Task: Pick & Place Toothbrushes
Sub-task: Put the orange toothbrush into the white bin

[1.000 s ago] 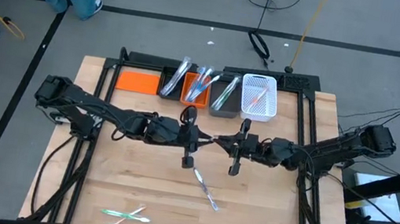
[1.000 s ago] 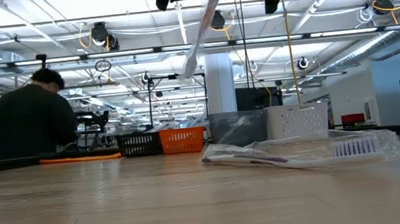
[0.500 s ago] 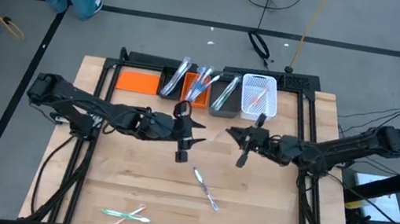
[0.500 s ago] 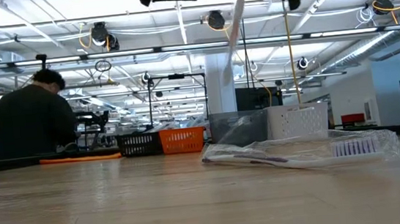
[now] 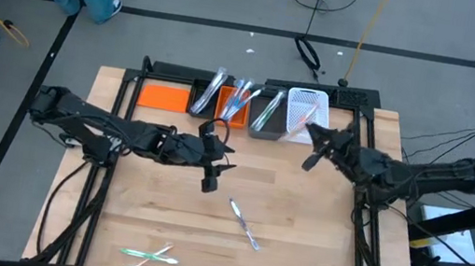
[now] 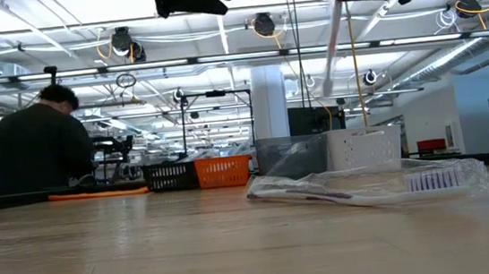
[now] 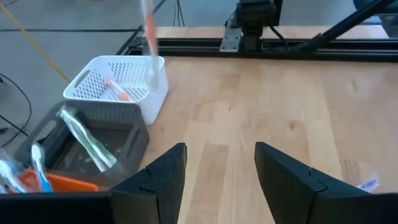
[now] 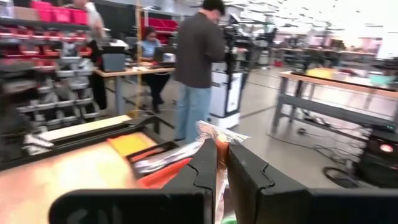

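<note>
My right gripper [image 5: 312,142] is shut on a wrapped toothbrush [image 6: 333,43] with an orange-pink accent, high over the table next to the white basket [image 5: 306,113]. My left gripper [image 7: 217,174] stands open and empty above mid-table, left of it. On the wood lie another wrapped toothbrush [image 5: 243,223], flat on its side, and a green and a white one near the front edge. More toothbrushes stick out of the black bin [image 5: 205,96], the orange bin [image 5: 234,102] and the grey bin [image 5: 267,114]. My right gripper pinches the wrapped toothbrush between its two fingers [image 8: 205,168], close to its upper end; the crinkled wrapper end [image 8: 216,135] sticks out past the fingertips. The fingers lie about level. The toothbrush hangs slanting below them [image 6: 331,52], well clear of the table.
A flat orange tray [image 5: 163,96] stands left of the row of bins along the far edge. A black frame rail [image 7: 261,46] borders the table beyond the bins. People stand in the room behind the table.
The two grippers stood together at mid-table with the toothbrush between them. My left gripper has let go and drawn back a little to the left. My right gripper has carried the toothbrush up and toward the white basket at the far right, tipping up toward level.
</note>
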Robot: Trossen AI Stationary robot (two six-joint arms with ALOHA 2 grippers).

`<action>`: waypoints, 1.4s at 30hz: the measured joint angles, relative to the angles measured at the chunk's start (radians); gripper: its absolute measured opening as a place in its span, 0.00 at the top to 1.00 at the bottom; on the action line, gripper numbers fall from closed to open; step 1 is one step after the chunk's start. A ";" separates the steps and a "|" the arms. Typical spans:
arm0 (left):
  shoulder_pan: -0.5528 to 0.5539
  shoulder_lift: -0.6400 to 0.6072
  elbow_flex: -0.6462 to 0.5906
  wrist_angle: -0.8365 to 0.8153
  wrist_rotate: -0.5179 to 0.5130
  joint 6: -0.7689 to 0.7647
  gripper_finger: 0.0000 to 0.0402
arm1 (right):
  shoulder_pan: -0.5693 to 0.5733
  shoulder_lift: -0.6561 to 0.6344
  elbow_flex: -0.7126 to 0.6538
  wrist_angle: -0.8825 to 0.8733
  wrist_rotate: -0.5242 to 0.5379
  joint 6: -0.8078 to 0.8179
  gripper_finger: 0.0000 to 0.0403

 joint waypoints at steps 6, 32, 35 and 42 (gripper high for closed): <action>0.000 0.000 0.000 0.002 0.005 -0.002 0.52 | -0.107 -0.054 0.000 -0.066 -0.001 0.005 0.97; 0.000 0.029 -0.001 0.008 0.009 -0.021 0.52 | -0.780 0.060 0.000 -0.233 -0.634 0.290 0.97; 0.000 0.035 0.000 0.007 0.009 -0.022 0.52 | -0.810 0.101 0.000 -0.219 -0.675 0.310 0.97; 0.000 0.034 0.000 0.009 0.009 -0.022 0.52 | -0.838 0.205 0.000 -0.185 -0.751 0.346 0.97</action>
